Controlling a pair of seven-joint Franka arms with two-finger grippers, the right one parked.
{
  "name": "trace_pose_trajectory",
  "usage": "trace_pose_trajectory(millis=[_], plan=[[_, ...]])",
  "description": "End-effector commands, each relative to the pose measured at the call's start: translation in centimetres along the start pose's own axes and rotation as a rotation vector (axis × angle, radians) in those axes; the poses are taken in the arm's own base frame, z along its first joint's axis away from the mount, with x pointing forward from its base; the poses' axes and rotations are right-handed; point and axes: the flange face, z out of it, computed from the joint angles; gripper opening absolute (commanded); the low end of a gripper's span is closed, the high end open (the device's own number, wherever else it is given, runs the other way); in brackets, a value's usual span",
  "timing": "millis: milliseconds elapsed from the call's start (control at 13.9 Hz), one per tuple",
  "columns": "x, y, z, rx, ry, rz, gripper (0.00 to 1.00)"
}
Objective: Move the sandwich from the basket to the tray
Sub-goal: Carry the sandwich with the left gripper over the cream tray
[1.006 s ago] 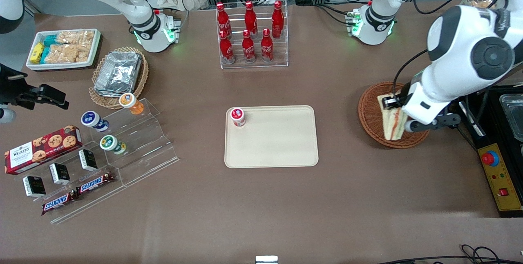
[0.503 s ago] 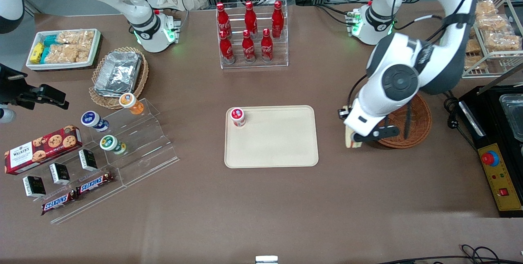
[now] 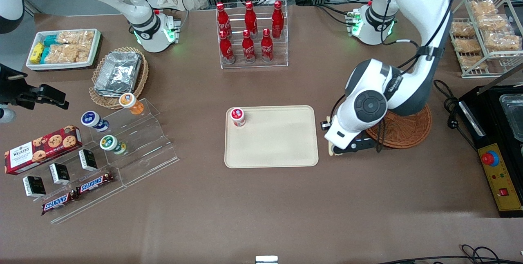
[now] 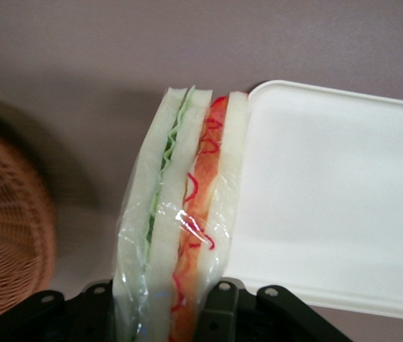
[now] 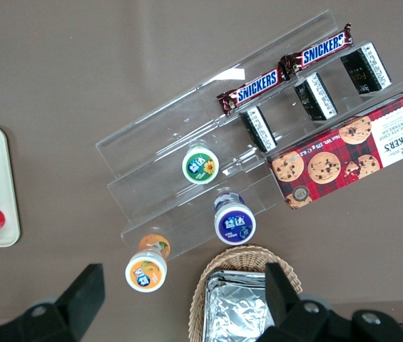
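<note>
**Sandwich held between basket and tray**

Front view: The working arm's jaws (image 3: 336, 151) hang well above the brown surface (image 3: 261, 206), in the gap between the cream tray (image 3: 282, 145) and the reddish-brown wicker basket (image 3: 408, 129). Only a pale sliver of the sandwich (image 3: 331, 150) peeks out under the wrist, just beside the tray's short edge and clear of the basket's rim. A small red-capped cup (image 3: 237, 117) stands in a corner of the tray, well apart from the jaws and toward the parked arm's end. Farther from the front camera, a clear rack of red bottles (image 3: 250, 35) stands on the surface.

Left wrist view: The jaws (image 4: 157, 313) are clamped on the sandwich (image 4: 180, 221), black fingers (image 4: 219, 310) pressing each bread face. The wedge, wrapped in clear film, stands out straight from the jaws with its filling edge showing: green on one side, red and orange on the other. The tray (image 4: 329, 206) sits just beside one bread face; whether the two touch cannot be told. The basket (image 4: 8, 221) lies on the opposite flank of the jaws, apart from the sandwich, with bare surface between.

Right wrist view: A clear stepped stand (image 5: 215, 135) carries chocolate bars (image 5: 287, 68) and small capped cups (image 5: 200, 164), beside a cookie box (image 5: 351, 157).
</note>
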Motion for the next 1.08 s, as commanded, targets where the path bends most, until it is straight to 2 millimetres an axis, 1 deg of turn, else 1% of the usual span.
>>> trace_pose_trajectory(millis=[0, 72, 144, 216, 287, 359, 503, 575, 647, 719, 790, 934, 1006], plan=[[0.5, 2.9, 2.2, -0.033, 0.027, -0.035, 0.38], [0.7, 3.2, 2.9, -0.043, 0.029, -0.038, 0.38], [0.3, 4.2, 3.8, -0.044, 0.026, -0.024, 0.38], [-1.1, 6.0, 4.8, -0.033, 0.02, 0.005, 0.38], [-1.2, 6.6, 6.1, -0.026, 0.014, -0.004, 0.38], [-1.1, 7.0, 6.6, -0.021, 0.038, -0.001, 0.38], [-0.9, 7.2, 8.1, -0.004, 0.059, 0.003, 0.38], [-1.4, 7.9, 8.6, 0.0, 0.059, 0.011, 0.38], [-1.6, 8.2, 8.9, 0.001, 0.06, 0.015, 0.38], [-1.5, 8.2, 9.7, 0.005, 0.054, 0.016, 0.38], [-1.4, 8.3, 10.0, 0.009, 0.059, 0.023, 0.38], [-1.4, 8.3, 11.0, 0.015, 0.048, 0.023, 0.42], [-1.3, 8.2, 11.4, 0.018, 0.043, 0.022, 0.42]])
